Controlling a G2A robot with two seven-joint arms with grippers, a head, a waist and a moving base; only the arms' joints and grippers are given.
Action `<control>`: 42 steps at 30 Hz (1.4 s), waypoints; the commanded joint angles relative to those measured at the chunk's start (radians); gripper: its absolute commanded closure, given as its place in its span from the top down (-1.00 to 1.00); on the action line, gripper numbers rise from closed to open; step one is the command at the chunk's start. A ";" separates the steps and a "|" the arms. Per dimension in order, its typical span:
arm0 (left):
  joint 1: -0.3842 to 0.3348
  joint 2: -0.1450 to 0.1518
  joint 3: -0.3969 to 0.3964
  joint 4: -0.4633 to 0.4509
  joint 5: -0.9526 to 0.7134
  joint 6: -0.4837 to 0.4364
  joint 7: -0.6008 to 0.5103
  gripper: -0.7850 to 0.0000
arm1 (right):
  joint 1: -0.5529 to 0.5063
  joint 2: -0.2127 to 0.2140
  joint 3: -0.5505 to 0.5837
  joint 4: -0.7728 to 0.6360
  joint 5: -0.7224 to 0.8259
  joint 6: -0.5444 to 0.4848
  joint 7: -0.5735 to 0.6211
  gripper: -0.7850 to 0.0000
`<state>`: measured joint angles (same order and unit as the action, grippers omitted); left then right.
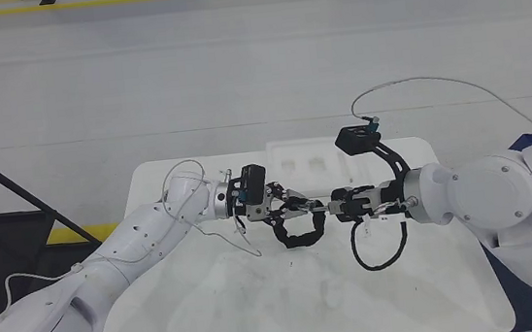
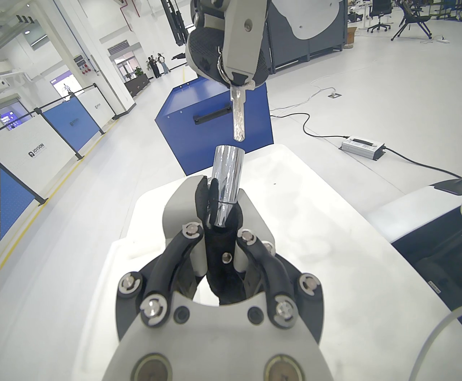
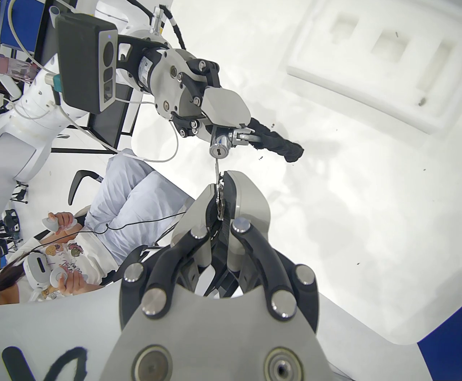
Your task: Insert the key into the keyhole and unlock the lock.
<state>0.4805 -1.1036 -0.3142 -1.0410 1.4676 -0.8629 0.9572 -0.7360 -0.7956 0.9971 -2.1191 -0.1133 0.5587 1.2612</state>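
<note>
The left gripper (image 2: 222, 193) holds the lock (image 2: 227, 169) above the white table (image 1: 262, 313). Its fingers are pinched round the chrome cylinder, the keyhole end faces the other arm, and the black cable (image 1: 300, 238) hangs in a curve below. The right gripper (image 3: 219, 189) has its fingers pressed together on the head of the key (image 2: 238, 115), and the blade points straight at the cylinder's end (tip just short of it, a small gap between them).
</note>
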 commanded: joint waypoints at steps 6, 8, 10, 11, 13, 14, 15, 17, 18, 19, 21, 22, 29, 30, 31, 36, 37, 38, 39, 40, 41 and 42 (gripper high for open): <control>-0.001 -0.004 0.005 -0.004 -0.004 -0.003 -0.003 -1.00 | 0.027 0.012 -0.035 0.003 0.014 0.025 -0.025 -1.00; -0.002 -0.004 0.006 -0.001 -0.003 -0.003 -0.003 -1.00 | 0.033 0.016 -0.044 0.004 0.017 0.031 -0.031 -1.00; -0.002 -0.005 0.006 0.001 -0.005 -0.003 -0.003 -1.00 | 0.039 0.019 -0.053 0.004 0.021 0.035 -0.035 -1.00; -0.003 -0.005 0.006 0.002 -0.005 -0.003 -0.003 -1.00 | 0.041 0.020 -0.057 0.005 0.022 0.037 -0.037 -1.00; -0.003 -0.005 0.008 0.002 -0.005 -0.005 -0.005 -1.00 | 0.046 0.023 -0.063 0.006 0.027 0.042 -0.042 -1.00; -0.003 -0.005 0.008 0.002 -0.006 -0.006 -0.006 -1.00 | 0.048 0.025 -0.067 0.006 0.029 0.045 -0.044 -1.00; -0.003 -0.005 0.008 0.002 -0.007 -0.006 -0.006 -1.00 | 0.050 0.026 -0.070 0.007 0.030 0.048 -0.048 -1.00; -0.003 -0.006 0.009 0.001 -0.010 -0.007 -0.007 -1.00 | 0.055 0.029 -0.075 0.006 0.029 0.053 -0.053 -1.00; -0.004 -0.006 0.010 0.001 -0.011 -0.008 -0.008 -1.00 | 0.057 0.030 -0.078 0.005 0.031 0.056 -0.055 -1.00; -0.004 -0.006 0.010 0.001 -0.012 -0.008 -0.008 -1.00 | 0.059 0.032 -0.080 0.005 0.032 0.058 -0.058 -1.00; -0.004 -0.006 0.010 0.002 -0.014 -0.009 -0.009 -1.00 | 0.063 0.035 -0.084 0.004 0.033 0.062 -0.062 -1.00; -0.004 -0.006 0.010 0.002 -0.015 -0.009 -0.009 -1.00 | 0.065 0.036 -0.087 0.003 0.035 0.063 -0.063 -1.00; 0.000 -0.006 0.011 0.001 -0.032 -0.013 -0.013 -1.00 | 0.071 0.041 -0.091 -0.001 0.048 0.082 -0.082 -1.00; 0.001 -0.006 0.011 0.001 -0.038 -0.014 -0.014 -1.00 | 0.071 0.042 -0.092 -0.002 0.049 0.083 -0.083 -1.00; 0.004 -0.006 0.011 -0.001 -0.051 -0.014 -0.014 -1.00 | 0.072 0.043 -0.092 -0.002 0.049 0.085 -0.084 -1.00; 0.010 -0.004 0.011 -0.009 -0.095 -0.023 -0.023 -1.00 | 0.072 0.044 -0.093 -0.003 0.053 0.088 -0.088 -1.00; 0.010 -0.004 0.011 -0.009 -0.103 -0.027 -0.027 -1.00 | 0.072 0.045 -0.093 -0.004 0.053 0.089 -0.089 -1.00; 0.010 -0.003 0.010 -0.010 -0.109 -0.029 -0.029 -1.00 | 0.071 0.045 -0.093 -0.004 0.054 0.089 -0.089 -1.00; 0.011 -0.003 0.010 -0.011 -0.114 -0.032 -0.032 -1.00 | 0.071 0.044 -0.093 -0.004 0.055 0.090 -0.090 -1.00; 0.012 -0.002 0.009 -0.010 -0.121 -0.034 -0.034 -1.00 | 0.071 0.044 -0.093 -0.005 0.055 0.090 -0.090 -1.00; 0.013 -0.002 0.008 -0.010 -0.128 -0.037 -0.036 -1.00 | 0.071 0.044 -0.092 -0.005 0.056 0.090 -0.090 -1.00; 0.013 -0.001 0.007 -0.009 -0.133 -0.039 -0.039 -1.00 | 0.071 0.044 -0.092 -0.006 0.056 0.090 -0.093 -1.00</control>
<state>0.4931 -1.1051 -0.3061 -1.0509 1.3407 -0.8996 0.9207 -0.6650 -0.7516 0.9049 -2.1242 -0.0575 0.6489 1.1702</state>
